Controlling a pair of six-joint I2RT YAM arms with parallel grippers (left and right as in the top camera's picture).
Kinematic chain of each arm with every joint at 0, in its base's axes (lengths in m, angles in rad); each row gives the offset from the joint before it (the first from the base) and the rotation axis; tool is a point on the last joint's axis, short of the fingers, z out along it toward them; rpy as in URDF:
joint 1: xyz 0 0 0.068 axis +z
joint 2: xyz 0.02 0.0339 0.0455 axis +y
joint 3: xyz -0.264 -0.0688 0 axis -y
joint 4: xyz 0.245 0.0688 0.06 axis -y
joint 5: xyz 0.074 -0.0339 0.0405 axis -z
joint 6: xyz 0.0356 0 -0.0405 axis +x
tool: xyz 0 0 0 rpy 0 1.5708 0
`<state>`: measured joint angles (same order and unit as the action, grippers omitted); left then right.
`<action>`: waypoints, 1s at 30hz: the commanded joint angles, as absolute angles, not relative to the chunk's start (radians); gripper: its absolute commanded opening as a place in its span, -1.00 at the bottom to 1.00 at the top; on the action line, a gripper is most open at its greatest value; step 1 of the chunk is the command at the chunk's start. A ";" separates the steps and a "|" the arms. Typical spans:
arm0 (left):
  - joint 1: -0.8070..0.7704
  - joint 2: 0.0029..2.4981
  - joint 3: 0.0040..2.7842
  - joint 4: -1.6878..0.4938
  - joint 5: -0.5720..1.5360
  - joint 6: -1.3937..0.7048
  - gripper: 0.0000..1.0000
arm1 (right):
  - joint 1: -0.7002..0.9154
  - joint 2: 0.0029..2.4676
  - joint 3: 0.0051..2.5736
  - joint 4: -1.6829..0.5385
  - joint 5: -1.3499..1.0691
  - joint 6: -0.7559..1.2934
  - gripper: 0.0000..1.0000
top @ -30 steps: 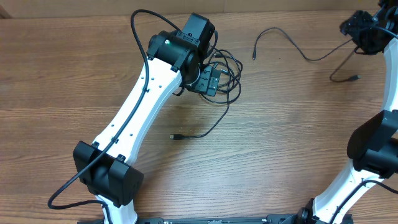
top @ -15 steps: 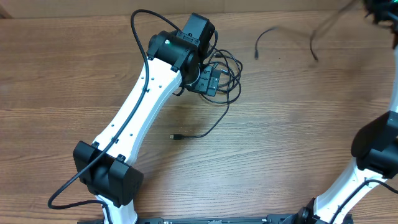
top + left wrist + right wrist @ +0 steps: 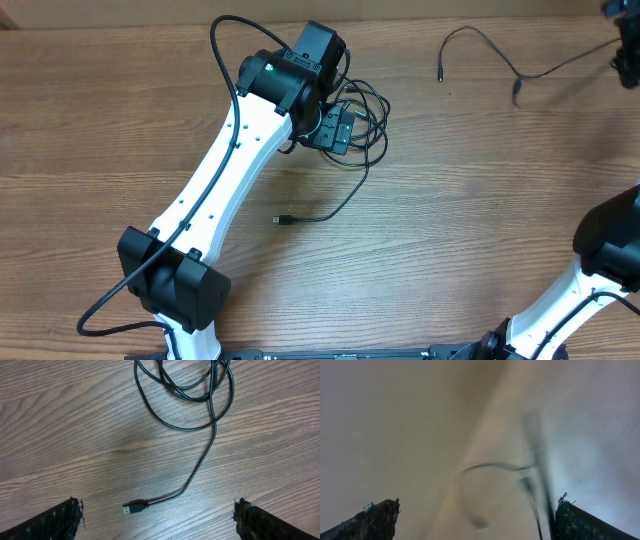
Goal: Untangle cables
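A bunched coil of black cables (image 3: 365,110) lies at the far middle of the table, with my left gripper (image 3: 338,128) right over its left side. In the left wrist view the left gripper (image 3: 160,527) is open, its fingers (image 3: 55,521) wide apart above bare wood. One strand runs from the coil (image 3: 192,387) to a USB plug (image 3: 134,508). A separate loose cable (image 3: 480,40) arcs across the far right toward my right gripper (image 3: 627,50) at the frame edge. The right wrist view is blurred. The right gripper (image 3: 477,525) is open, and a cable (image 3: 532,472) passes close to its right finger (image 3: 585,522).
The left arm (image 3: 230,170) stretches diagonally from its base (image 3: 170,285) at the near left. The right arm's base (image 3: 600,250) stands at the near right. The coil's long strand ends in a plug (image 3: 280,218) on the wood mid-table.
My right gripper has swung up and right to the far corner, dragging the loose cable farther right, and its jaws have opened. The left arm and the coil have not moved.
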<state>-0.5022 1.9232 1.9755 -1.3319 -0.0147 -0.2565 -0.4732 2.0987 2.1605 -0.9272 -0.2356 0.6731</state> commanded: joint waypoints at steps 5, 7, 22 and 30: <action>-0.496 1.924 1.983 -1.331 -0.007 -0.270 0.99 | -0.483 2.088 2.167 -1.011 0.067 0.436 1.00; -0.496 1.924 1.983 -1.331 -0.007 -0.270 0.99 | -0.484 2.088 2.167 -1.034 0.073 0.436 0.99; -0.496 1.924 1.983 -1.331 -0.007 -0.270 0.99 | -0.484 2.090 2.080 -1.084 0.123 0.373 0.95; -0.496 1.924 1.983 -1.331 -0.007 -0.270 0.99 | -0.460 2.091 1.913 -0.918 -0.077 0.163 0.99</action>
